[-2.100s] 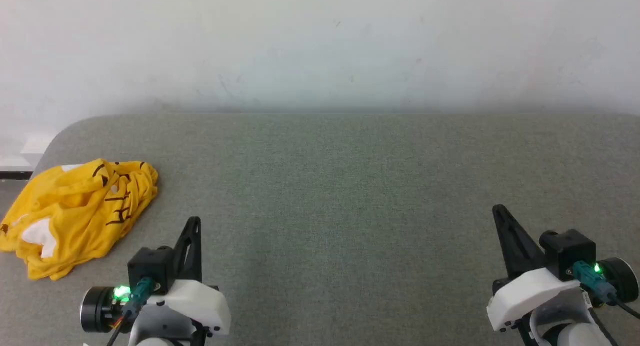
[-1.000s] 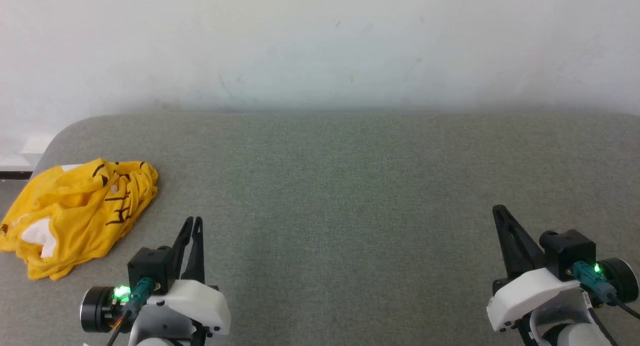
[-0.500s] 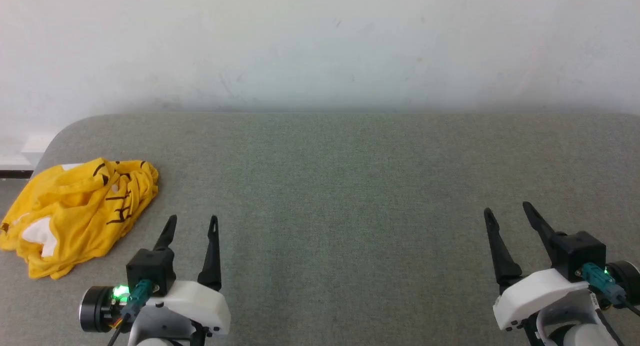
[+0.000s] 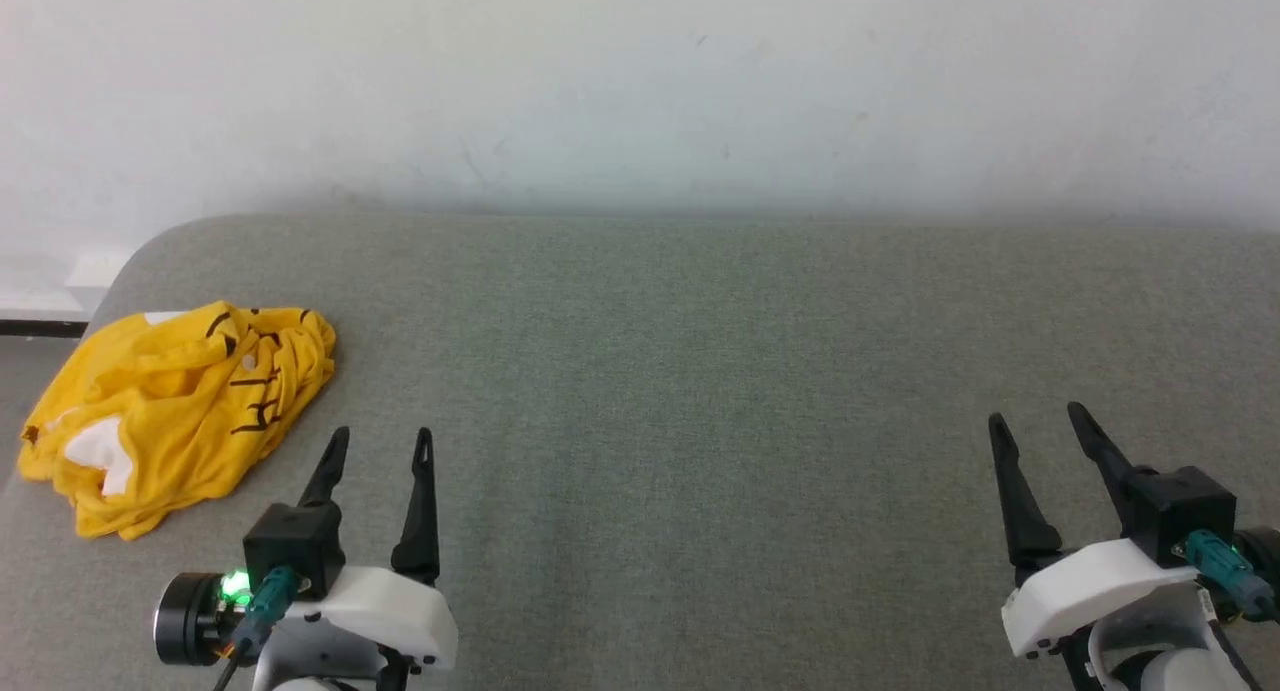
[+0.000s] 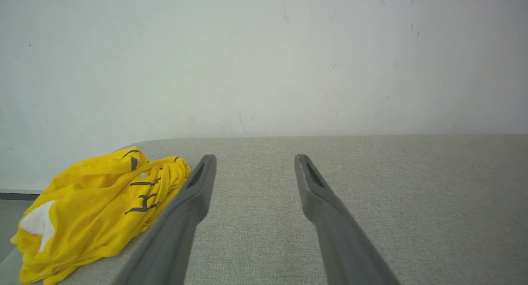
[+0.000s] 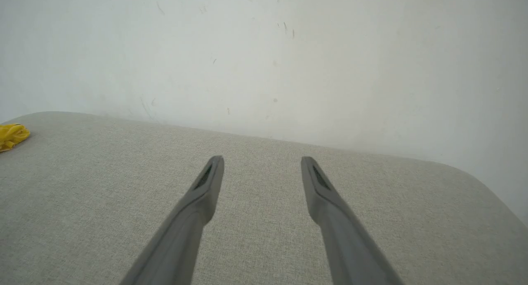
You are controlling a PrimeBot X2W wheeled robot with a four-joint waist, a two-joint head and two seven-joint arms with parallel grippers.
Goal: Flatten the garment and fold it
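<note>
The garment (image 4: 180, 411), a bright yellow T-shirt with black stripes and a white patch, lies crumpled in a heap at the left end of the grey padded table (image 4: 700, 371). It also shows at the lower left of the left wrist view as the garment (image 5: 95, 206), and a sliver of the garment (image 6: 12, 135) sits at the left edge of the right wrist view. My left gripper (image 4: 382, 437) hovers open just right of the heap, nothing between its fingers. My right gripper (image 4: 1036, 417) stands open far to the right, empty.
A white wall (image 4: 640, 81) rises behind the table's far edge. The table's rounded left corner (image 4: 130, 261) is close to the heap, with a strip of floor (image 4: 30, 371) beyond it. Bare grey fabric stretches between the two grippers.
Both grippers have gone from shut to open. The head camera has shifted slightly, so the whole picture sits a little to the right and the garment a little higher.
</note>
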